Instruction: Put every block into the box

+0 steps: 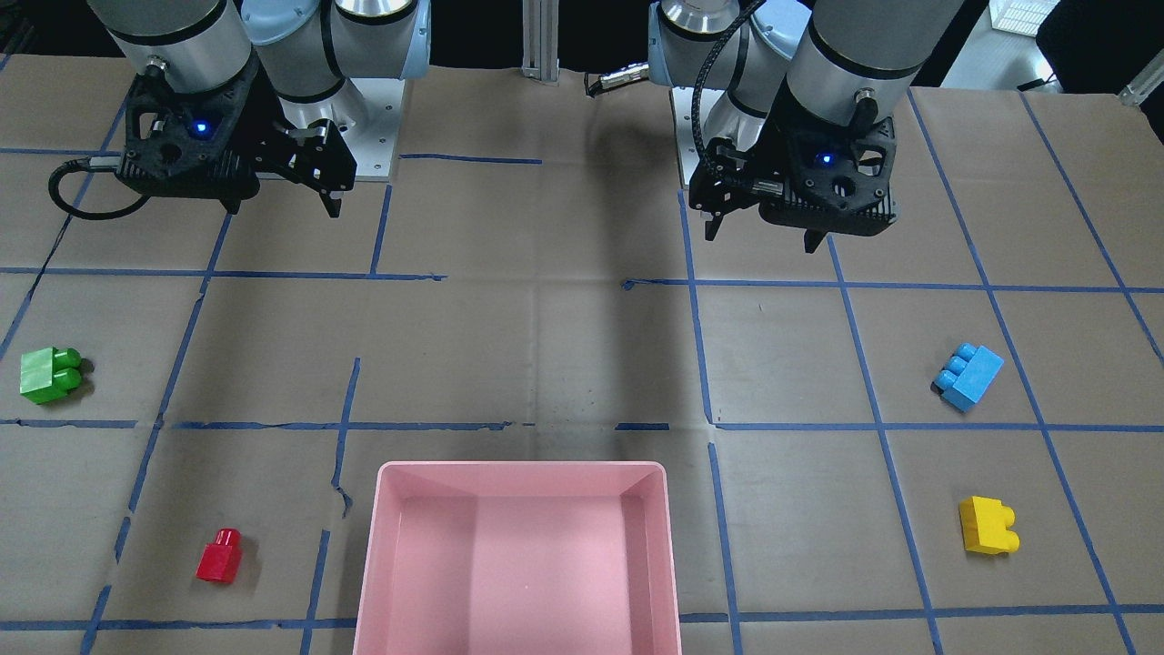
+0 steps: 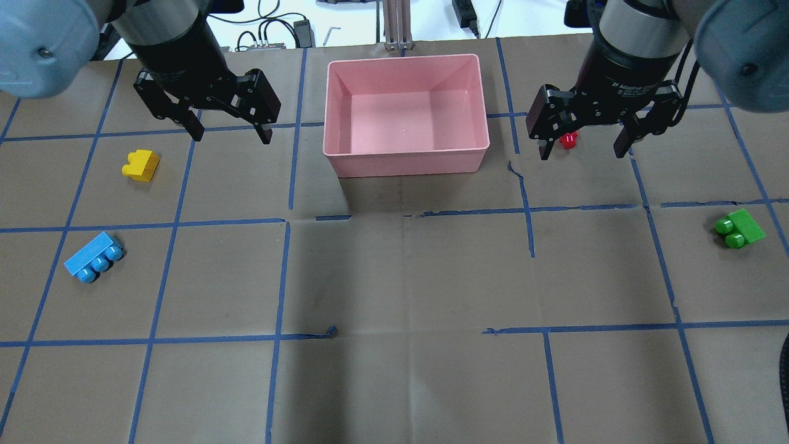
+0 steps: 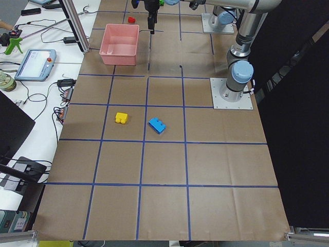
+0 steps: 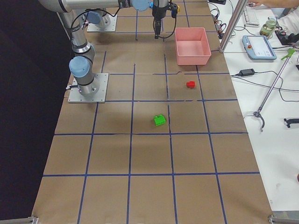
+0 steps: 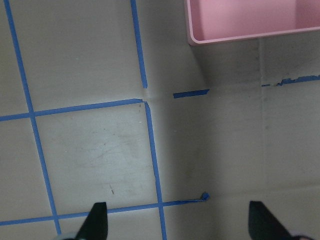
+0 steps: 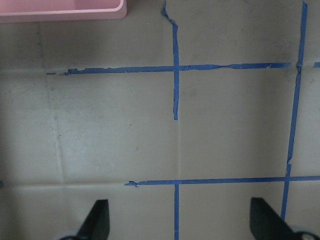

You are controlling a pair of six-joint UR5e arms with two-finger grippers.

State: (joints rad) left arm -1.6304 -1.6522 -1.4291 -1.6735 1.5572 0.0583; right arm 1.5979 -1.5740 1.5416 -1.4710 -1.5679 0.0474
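Observation:
The pink box [image 2: 407,161] stands at the table's far middle, empty; it also shows in the front view [image 1: 518,468]. The yellow block [image 2: 140,165] and light-blue block [image 2: 94,256] lie on the robot's left. The green block [image 2: 739,228] lies on the right. The red block [image 2: 568,140] is partly hidden behind my right gripper [image 2: 585,145] in the overhead view and lies free in the front view [image 1: 219,555]. My left gripper [image 2: 228,128] hangs open and empty above the table, left of the box. My right gripper is also open and empty, held high.
Brown paper with a blue tape grid covers the table. The left wrist view shows a box corner [image 5: 250,22] and bare paper below. The right wrist view shows the box's edge [image 6: 60,10]. Cables and devices lie beyond the table's far edge [image 2: 277,37].

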